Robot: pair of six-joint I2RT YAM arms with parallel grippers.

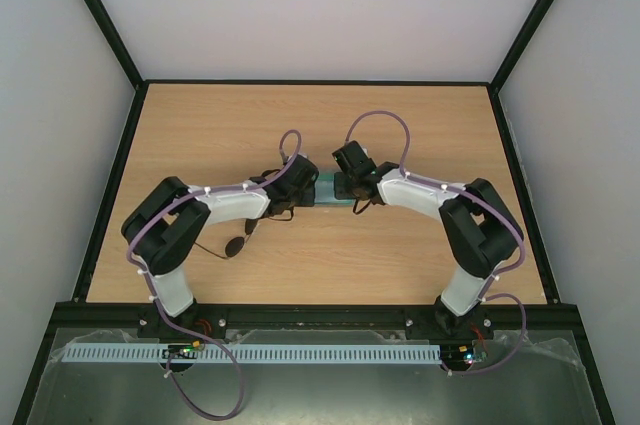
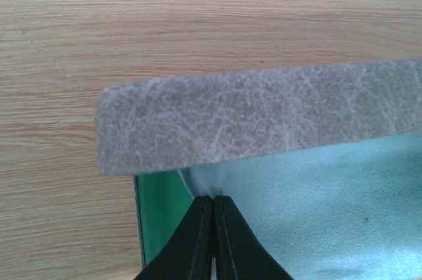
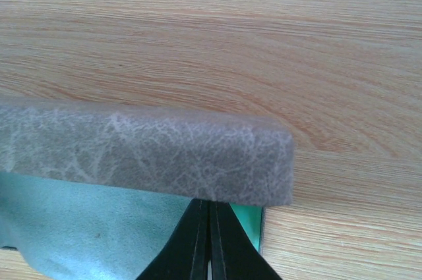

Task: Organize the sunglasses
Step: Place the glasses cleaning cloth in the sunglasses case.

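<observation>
The sunglasses (image 1: pixel 237 244) lie on the table under my left arm, one dark lens and a thin wire showing; they appear in neither wrist view. The grey case (image 1: pixel 328 188) lies open between both grippers, its lid (image 2: pixel 250 118) crossing the left wrist view and the right wrist view (image 3: pixel 145 151), green lining (image 2: pixel 158 214) inside. My left gripper (image 2: pixel 212 198) is shut on the edge of the light blue cloth (image 2: pixel 316 207), which puckers at its tips. My right gripper (image 3: pixel 210 203) is shut, tips just under the lid's edge, beside the cloth (image 3: pixel 86 227); what it pinches is hidden.
The wooden table (image 1: pixel 320 125) is walled by a black frame on all sides. Both arms bend inward and meet at the middle. A perforated white strip (image 1: pixel 300 354) runs along the near edge by the arm bases.
</observation>
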